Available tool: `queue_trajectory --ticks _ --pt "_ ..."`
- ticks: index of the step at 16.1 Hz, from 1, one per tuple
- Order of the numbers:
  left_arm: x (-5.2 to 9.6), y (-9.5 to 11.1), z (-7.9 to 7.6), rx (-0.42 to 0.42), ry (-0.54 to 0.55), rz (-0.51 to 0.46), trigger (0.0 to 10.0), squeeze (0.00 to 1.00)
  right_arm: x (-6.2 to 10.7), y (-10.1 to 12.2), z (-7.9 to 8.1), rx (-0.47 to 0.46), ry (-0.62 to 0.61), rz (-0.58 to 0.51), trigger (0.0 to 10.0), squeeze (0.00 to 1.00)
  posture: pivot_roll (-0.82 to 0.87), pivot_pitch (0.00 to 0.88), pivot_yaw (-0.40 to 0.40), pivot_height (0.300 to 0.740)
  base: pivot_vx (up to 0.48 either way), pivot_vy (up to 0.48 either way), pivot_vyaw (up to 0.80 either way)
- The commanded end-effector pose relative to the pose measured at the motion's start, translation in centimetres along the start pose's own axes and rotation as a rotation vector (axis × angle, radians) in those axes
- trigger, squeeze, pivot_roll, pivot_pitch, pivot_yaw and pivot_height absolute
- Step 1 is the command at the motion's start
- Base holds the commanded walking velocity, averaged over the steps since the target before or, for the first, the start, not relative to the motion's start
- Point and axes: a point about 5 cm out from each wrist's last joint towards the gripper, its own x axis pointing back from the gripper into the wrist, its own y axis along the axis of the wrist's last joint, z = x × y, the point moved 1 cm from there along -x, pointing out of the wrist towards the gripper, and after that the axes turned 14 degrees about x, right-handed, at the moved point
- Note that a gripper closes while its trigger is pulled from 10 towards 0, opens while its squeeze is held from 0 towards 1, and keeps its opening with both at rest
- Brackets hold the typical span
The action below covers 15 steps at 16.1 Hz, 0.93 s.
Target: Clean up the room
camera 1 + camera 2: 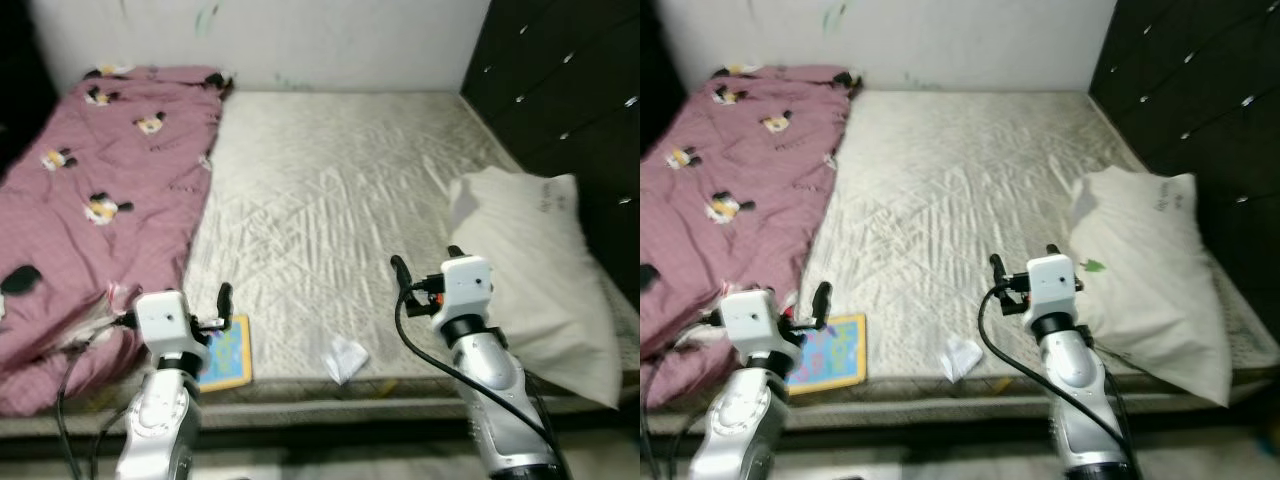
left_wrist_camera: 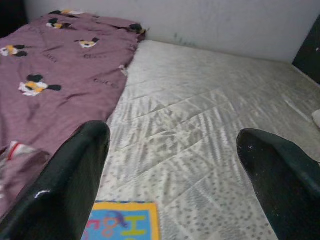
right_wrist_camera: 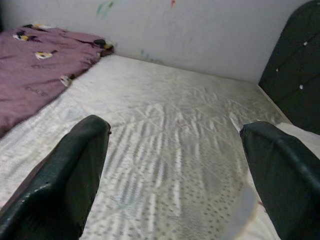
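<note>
Both the left gripper (image 2: 172, 165) and right gripper (image 3: 175, 165) hover over the mattress (image 1: 340, 190), jaws wide apart. The pillow (image 1: 535, 280) lies at 3 o'clock, long axis 12-to-6; the blanket (image 1: 100, 190) stretches likewise at 9 o'clock.

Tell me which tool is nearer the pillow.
Right. The right tool hovers just beside the pillow's near edge; the left tool hangs across the mattress, above the book.

You can read a big 'H' on the colourful book here; the marks on the pillow (image 1: 545, 196) stay illegible.
</note>
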Motion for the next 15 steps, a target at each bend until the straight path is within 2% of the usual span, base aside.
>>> queue_trajectory --ticks 1,3,4,6,10,13,15 --pt "-0.11 0.32 -0.32 0.006 -0.021 -0.014 10.0 0.00 -0.12 0.31 -0.18 -0.003 0.000 -0.015 10.0 0.00 0.01 0.072 -0.030 0.740 0.000 0.000 0.00" --pt "-0.14 0.31 -0.36 0.007 -0.022 -0.012 10.0 0.00 -0.12 0.43 -0.14 0.045 0.009 -0.022 10.0 0.00 0.01 0.071 -0.029 0.740 0.000 0.000 0.00" --pt "-0.15 0.30 -0.38 0.010 -0.023 -0.011 10.0 0.00 -0.15 0.40 -0.15 0.054 0.010 -0.020 10.0 0.00 0.01 0.072 -0.029 0.740 0.000 0.000 0.80" --pt "-0.12 0.34 -0.53 0.024 -0.040 -0.010 10.0 0.00 -0.16 0.37 -0.17 0.028 0.002 -0.020 10.0 0.00 0.01 0.072 -0.029 0.740 0.000 0.000 0.68" --pt "-0.10 0.44 -0.86 0.043 -0.072 -0.011 10.0 0.00 -0.21 0.30 -0.31 0.008 -0.014 -0.014 10.0 0.00 0.01 0.070 -0.026 0.740 0.205 0.000 0.00" --pt "-0.14 0.48 -0.88 0.047 -0.075 -0.013 10.0 0.00 -0.25 0.17 -0.33 -0.004 -0.021 -0.004 10.0 0.00 0.01 0.070 -0.025 0.740 0.290 0.000 -0.45" --pt "-0.17 0.46 -0.92 0.049 -0.076 -0.012 10.0 0.00 -0.29 0.19 -0.31 -0.004 -0.019 -0.007 10.0 0.00 0.01 0.069 -0.026 0.740 0.285 0.000 0.00"
